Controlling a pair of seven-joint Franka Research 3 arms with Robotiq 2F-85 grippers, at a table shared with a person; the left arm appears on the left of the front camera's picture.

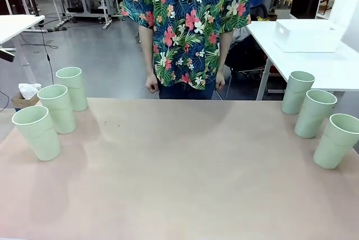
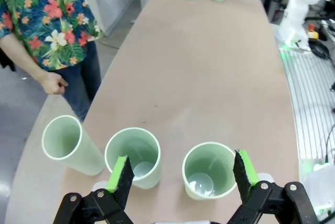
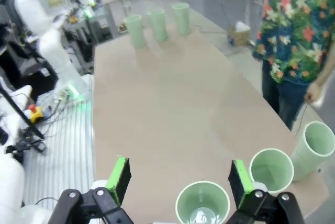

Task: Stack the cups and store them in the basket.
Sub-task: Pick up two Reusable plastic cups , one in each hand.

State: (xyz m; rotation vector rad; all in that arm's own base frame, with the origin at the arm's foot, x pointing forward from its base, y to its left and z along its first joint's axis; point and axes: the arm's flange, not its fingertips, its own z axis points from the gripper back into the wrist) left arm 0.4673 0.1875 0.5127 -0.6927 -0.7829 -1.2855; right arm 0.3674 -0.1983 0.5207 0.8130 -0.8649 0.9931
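Three pale green cups stand upright in a row at the table's left edge. Three more cups stand at its right edge. The white basket sits on a separate white table at the far right. My left gripper hangs open above the left cups, holding nothing. My right gripper is also open, above the right cups, and is empty.
A person in a floral shirt stands at the table's far side, hands down at the sides. The brown tabletop stretches bare between the two cup rows. The white base of the other arm shows beside the table.
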